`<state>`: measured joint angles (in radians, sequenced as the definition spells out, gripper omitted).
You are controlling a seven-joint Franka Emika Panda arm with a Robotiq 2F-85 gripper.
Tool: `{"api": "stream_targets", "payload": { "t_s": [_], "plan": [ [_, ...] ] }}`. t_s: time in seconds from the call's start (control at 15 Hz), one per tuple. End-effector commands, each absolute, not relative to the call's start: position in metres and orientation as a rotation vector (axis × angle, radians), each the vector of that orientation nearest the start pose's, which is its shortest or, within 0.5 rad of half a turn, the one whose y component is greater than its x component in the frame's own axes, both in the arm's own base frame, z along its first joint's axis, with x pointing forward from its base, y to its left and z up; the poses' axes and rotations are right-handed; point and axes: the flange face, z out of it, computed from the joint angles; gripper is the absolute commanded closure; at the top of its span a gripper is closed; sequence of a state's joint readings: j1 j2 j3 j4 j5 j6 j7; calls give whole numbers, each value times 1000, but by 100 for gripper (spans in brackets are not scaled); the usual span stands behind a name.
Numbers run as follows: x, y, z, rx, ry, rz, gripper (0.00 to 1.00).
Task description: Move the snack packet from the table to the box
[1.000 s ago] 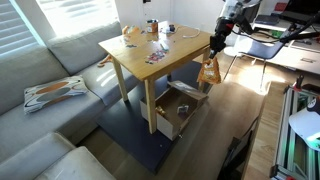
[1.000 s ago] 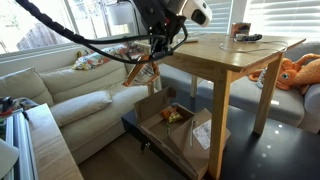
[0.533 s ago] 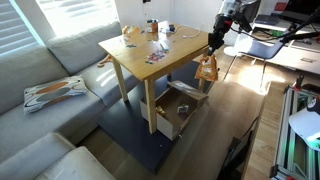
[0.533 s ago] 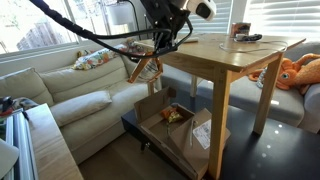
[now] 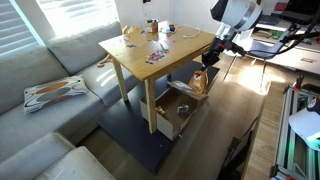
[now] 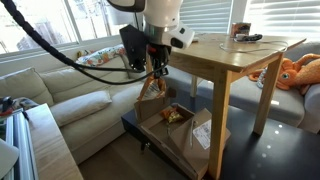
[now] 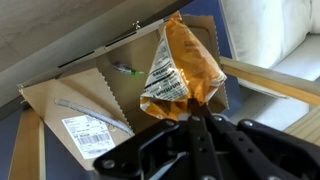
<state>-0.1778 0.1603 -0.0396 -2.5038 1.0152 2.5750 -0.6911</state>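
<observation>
My gripper [image 5: 211, 57] [image 6: 155, 71] is shut on the top of the orange snack packet [image 5: 200, 81] [image 6: 151, 93], which hangs below it beside the light-wood table [image 5: 178, 48] [image 6: 222, 55]. The packet hangs off the table, just above the open cardboard box [image 5: 168, 117] [image 6: 196, 138] on the floor under the table. In the wrist view the packet [image 7: 180, 62] dangles from the closed fingers [image 7: 196, 108] over the box's flaps and inside [image 7: 60, 98].
Another orange-brown item [image 6: 175, 115] lies in the box. Colourful papers [image 5: 155, 57] and small objects sit on the table top. A grey sofa [image 5: 40, 120] [image 6: 70, 100] is nearby. An orange plush toy [image 6: 297, 70] lies beyond the table. A white desk [image 5: 290, 55] stands close by.
The gripper has moved down and in toward the box with the packet still in it. The packet now hangs lower, just over the box.
</observation>
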Motion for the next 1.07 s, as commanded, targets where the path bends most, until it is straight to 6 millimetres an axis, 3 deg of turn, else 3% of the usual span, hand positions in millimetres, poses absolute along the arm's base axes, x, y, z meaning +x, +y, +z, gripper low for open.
{"api": "stream_targets", "payload": {
  "t_s": [0.0,0.33,0.8,0.87,1.0],
  "plan": [
    [431,-106,191,-2540,669,-309,100],
    [433,-98,162,-2394,744,-465,100],
    [430,-62,95,-2300,690,-616,100],
    [429,-57,87,-2296,664,-607,74],
    [426,-49,78,-2328,586,-568,68]
  ]
}}
